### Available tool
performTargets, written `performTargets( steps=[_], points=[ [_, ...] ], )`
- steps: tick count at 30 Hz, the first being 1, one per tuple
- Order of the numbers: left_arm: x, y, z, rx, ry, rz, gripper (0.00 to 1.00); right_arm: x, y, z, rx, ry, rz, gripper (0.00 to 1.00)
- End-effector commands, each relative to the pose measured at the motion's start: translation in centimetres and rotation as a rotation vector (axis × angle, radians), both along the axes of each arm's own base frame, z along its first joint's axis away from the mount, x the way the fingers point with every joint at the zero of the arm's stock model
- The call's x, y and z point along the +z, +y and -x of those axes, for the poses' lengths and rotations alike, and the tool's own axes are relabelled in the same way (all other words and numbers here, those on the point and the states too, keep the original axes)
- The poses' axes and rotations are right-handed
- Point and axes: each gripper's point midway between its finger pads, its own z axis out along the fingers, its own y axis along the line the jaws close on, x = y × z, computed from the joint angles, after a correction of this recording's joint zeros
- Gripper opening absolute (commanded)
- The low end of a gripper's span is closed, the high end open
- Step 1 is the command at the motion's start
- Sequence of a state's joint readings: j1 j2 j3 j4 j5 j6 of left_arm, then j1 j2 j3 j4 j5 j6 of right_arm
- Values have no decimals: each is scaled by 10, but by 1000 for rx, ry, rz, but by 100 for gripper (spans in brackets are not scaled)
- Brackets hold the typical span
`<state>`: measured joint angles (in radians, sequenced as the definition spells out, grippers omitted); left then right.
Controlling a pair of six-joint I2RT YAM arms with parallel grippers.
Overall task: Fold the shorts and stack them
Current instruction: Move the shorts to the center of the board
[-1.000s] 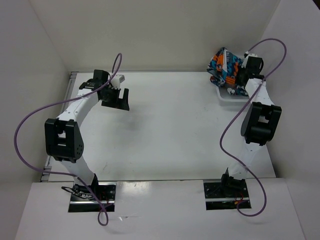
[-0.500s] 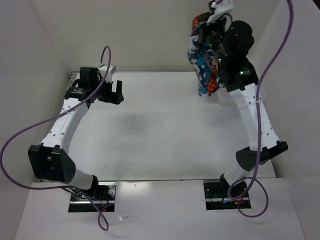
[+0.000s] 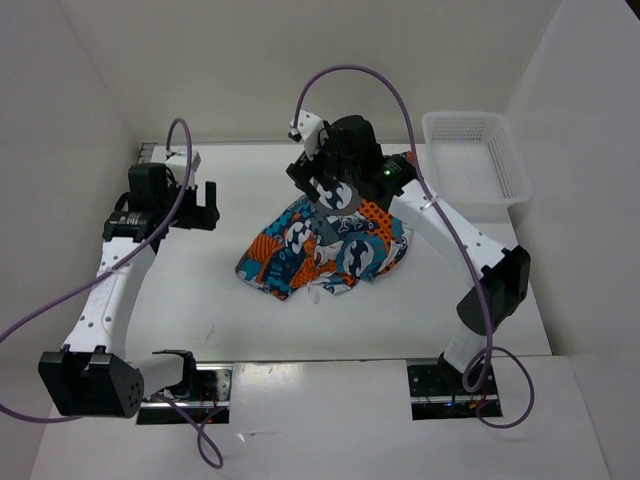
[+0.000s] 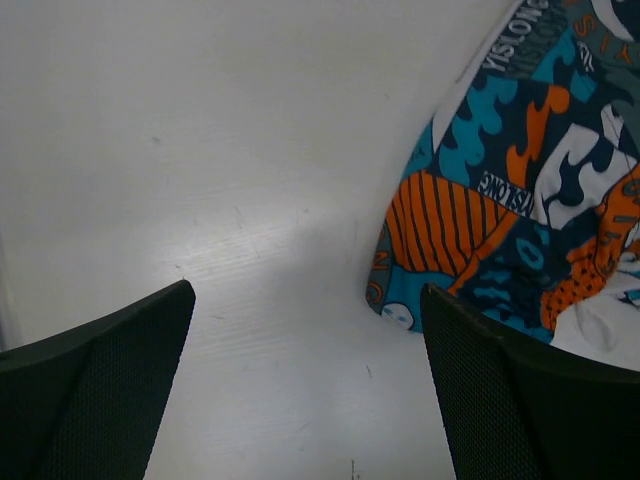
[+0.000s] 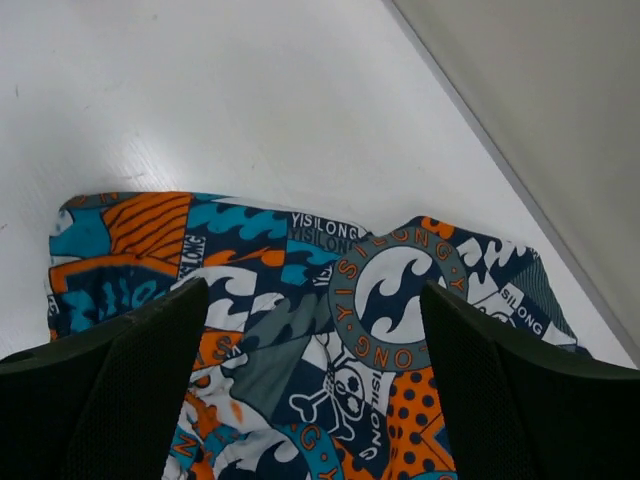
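Top external view: both arms over our white counter [image 3: 200, 290].
Our left fingers [image 4: 100, 390] gape open, empty; beside them, crumpled orange, teal and white comic-print cloth shorts [image 3: 330, 250] lie mid-counter; our right fingers [image 5: 110, 390] hang open above.

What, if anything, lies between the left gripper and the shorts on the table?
Nothing visible does. Only bare table separates the open left gripper from the shorts; the white basket sits far away.

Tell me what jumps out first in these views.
The bright printed shorts lie crumpled mid-table, with the right gripper open above them. The left gripper hangs open to their left, and a white basket sits at the far right corner.
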<state>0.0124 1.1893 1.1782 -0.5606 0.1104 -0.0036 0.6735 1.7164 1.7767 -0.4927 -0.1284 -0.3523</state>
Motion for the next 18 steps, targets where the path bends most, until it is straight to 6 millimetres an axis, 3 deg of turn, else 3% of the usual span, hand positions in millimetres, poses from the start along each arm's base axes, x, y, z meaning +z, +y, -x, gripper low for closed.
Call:
performTargets(
  steps=[1,3,4,6,7,10,12,15,18],
  points=[
    [-25,-16,20,-66,85,35,100,4,-21,21,55,-64,62,89],
    [-46,-22,29,-85,138,35,100,-25,-28,32,92,-29,123,81],
    [-53,-26,32,-98,155,34,100,-50,-35,40,107,0,170,76],
    [-63,-31,38,-115,182,41,100,-87,-28,58,152,42,229,75],
    [-71,-31,41,-115,201,41,100,-95,-24,63,179,22,265,75],
    [-70,-31,46,-115,193,41,100,-136,4,91,293,-38,400,75],
    [-73,-25,48,-93,178,22,100,-141,27,104,344,-75,398,72],
    [-63,0,44,1,91,-9,100,-155,58,123,390,-26,354,69],
    [-50,31,49,108,9,-16,100,-178,78,139,447,8,370,80]
  ],
)
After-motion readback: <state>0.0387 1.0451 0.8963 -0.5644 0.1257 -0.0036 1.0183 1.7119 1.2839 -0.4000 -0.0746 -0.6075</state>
